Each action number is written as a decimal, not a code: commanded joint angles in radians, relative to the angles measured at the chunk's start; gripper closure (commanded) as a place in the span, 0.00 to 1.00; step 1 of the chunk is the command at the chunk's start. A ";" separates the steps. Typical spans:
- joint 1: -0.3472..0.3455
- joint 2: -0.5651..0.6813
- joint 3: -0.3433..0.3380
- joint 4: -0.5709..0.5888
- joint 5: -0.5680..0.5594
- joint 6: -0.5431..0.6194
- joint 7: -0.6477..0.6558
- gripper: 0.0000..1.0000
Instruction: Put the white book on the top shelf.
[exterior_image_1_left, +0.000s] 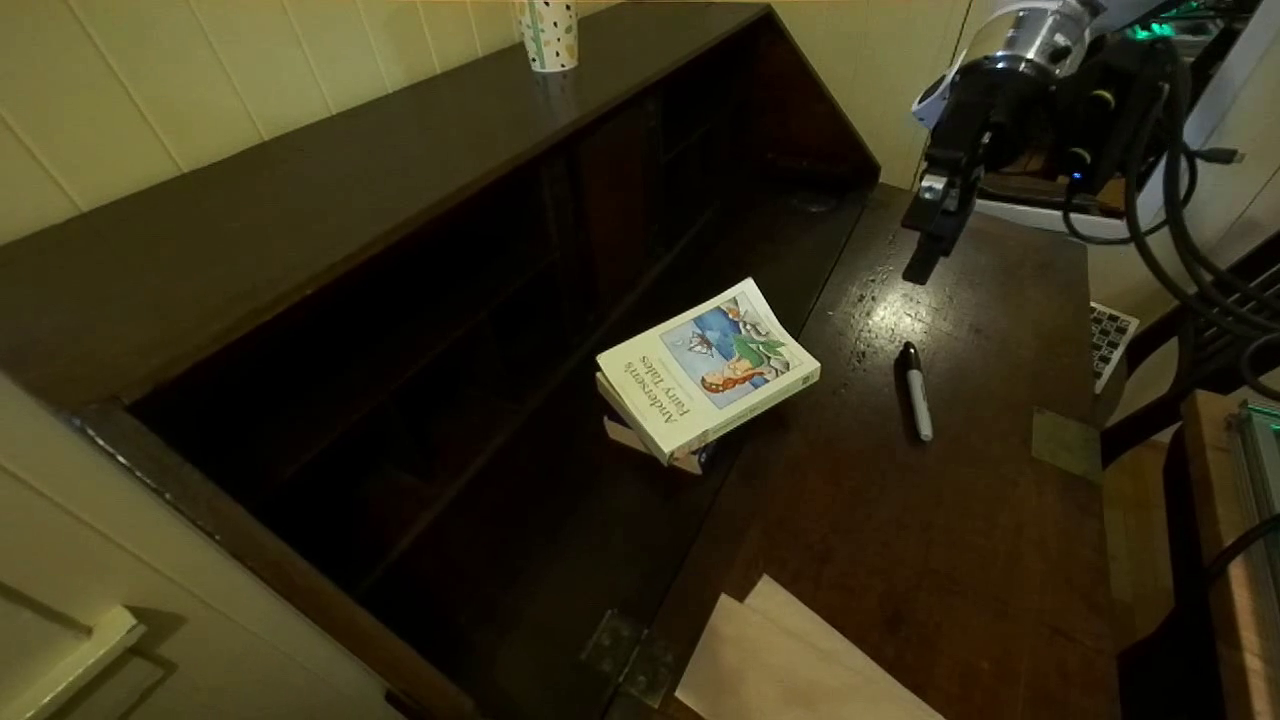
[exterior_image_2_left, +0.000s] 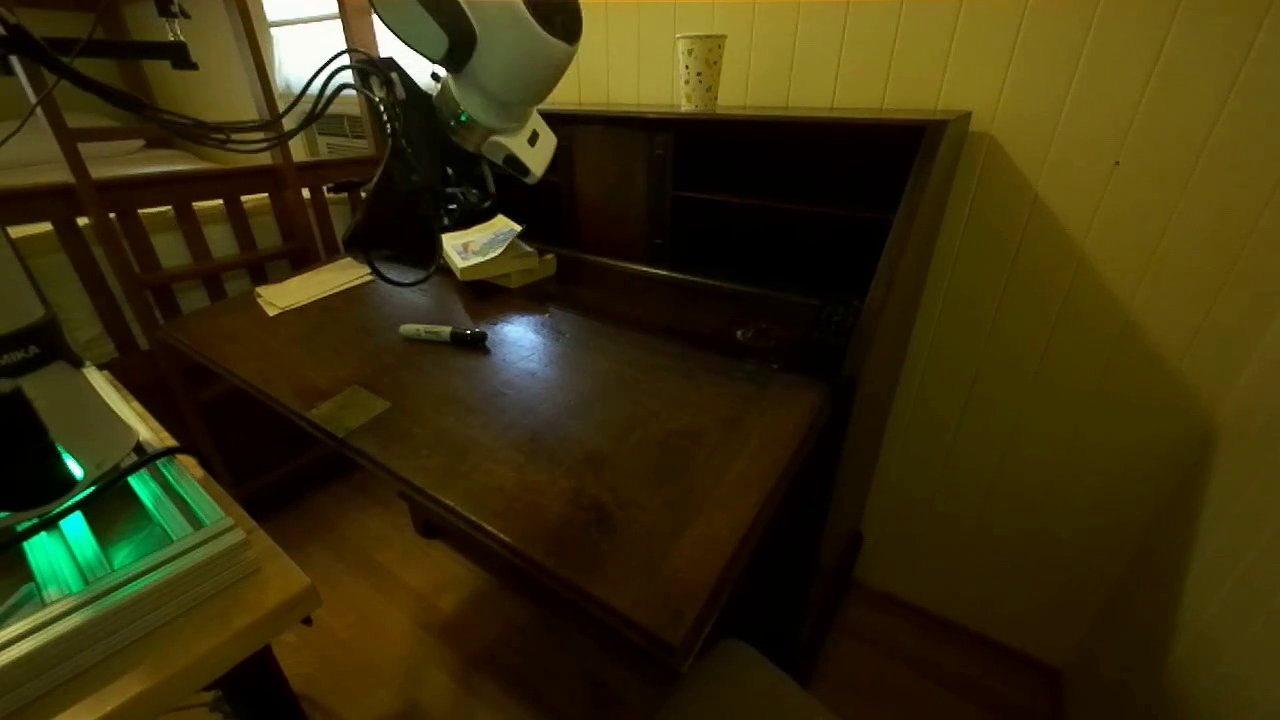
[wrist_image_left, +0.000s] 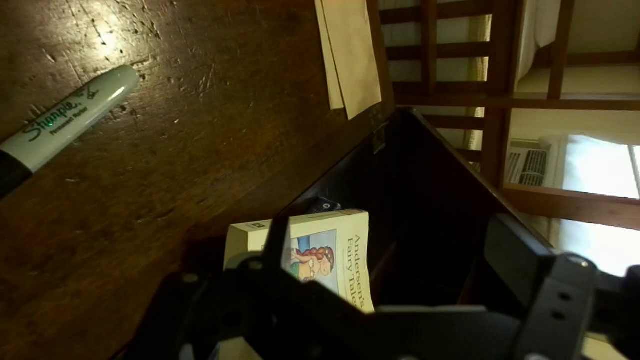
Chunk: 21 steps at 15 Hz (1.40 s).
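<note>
The white book (exterior_image_1_left: 640, 395) lies tilted on a second book (exterior_image_1_left: 625, 435) on the dark desk; it also shows in an exterior view (exterior_image_2_left: 495, 262) and in the wrist view (wrist_image_left: 357, 270). The bookcase has a wide dark recess (exterior_image_1_left: 330, 420) beside an end board and another wide recess (exterior_image_2_left: 800, 165) with a thin shelf board at its opposite end; I cannot tell which is the top shelf. My gripper (exterior_image_1_left: 935, 230) is in the air, apart from the book. In the wrist view its fingers (wrist_image_left: 395, 255) stand wide apart with nothing between them; the near finger overlaps the book's picture.
A marker (exterior_image_1_left: 917, 395) lies on the desk's drop-leaf (exterior_image_2_left: 600, 450). Folded brown paper (exterior_image_1_left: 790, 650) lies near the desk's end. A patterned paper cup (exterior_image_2_left: 700, 75) stands on the bookcase's top board (exterior_image_1_left: 300, 180). Loose cables (exterior_image_1_left: 1190, 250) hang from the arm.
</note>
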<state>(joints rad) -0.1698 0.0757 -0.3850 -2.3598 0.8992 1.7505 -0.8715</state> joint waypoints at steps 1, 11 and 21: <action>-0.062 0.131 0.061 0.083 0.066 -0.065 -0.053 0.00; -0.082 0.182 0.106 0.102 0.061 -0.037 -0.022 0.00; -0.103 0.294 0.154 0.136 0.174 0.012 -0.083 0.00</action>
<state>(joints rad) -0.2499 0.3249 -0.2593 -2.2534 1.0197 1.7552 -0.9210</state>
